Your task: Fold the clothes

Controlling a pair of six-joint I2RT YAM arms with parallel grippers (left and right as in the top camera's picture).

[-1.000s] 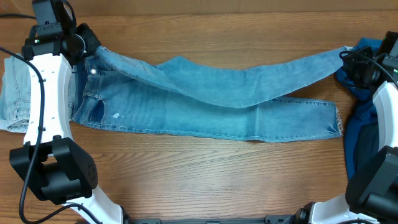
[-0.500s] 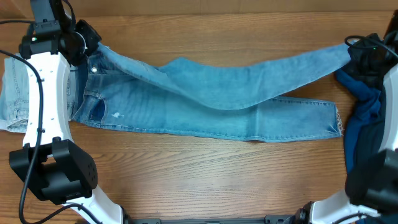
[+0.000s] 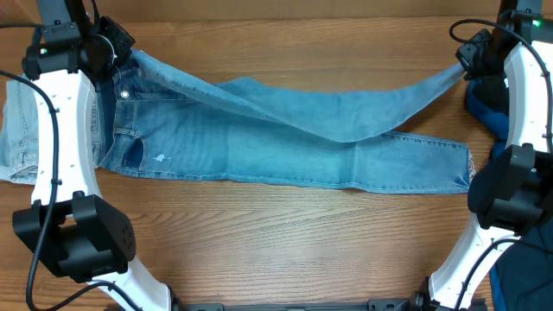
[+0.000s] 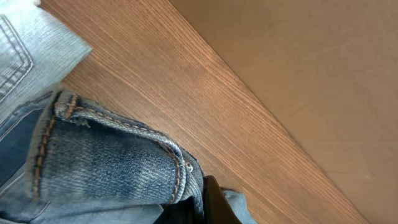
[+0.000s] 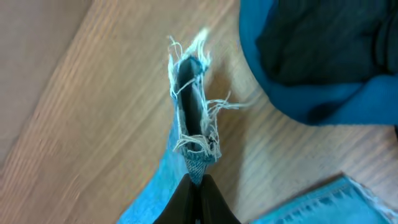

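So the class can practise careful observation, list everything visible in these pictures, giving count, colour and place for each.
mid-blue jeans: one pair, mid-blue denim, stretched lengthwise across the table, upper leg lifted between both grippers
paler jeans: one pair, washed light blue, left edge, partly under the left arm
top: one, deep blue, bunched at the right edge
table: one, brown wood grain, under everything
left gripper: one, black, far left, shut on the waistband
right gripper: one, black, far right, shut on the frayed hem

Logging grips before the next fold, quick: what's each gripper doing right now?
Left gripper: closed, holding the jeans at the waist end.
Right gripper: closed, holding the same jeans by a frayed leg hem.
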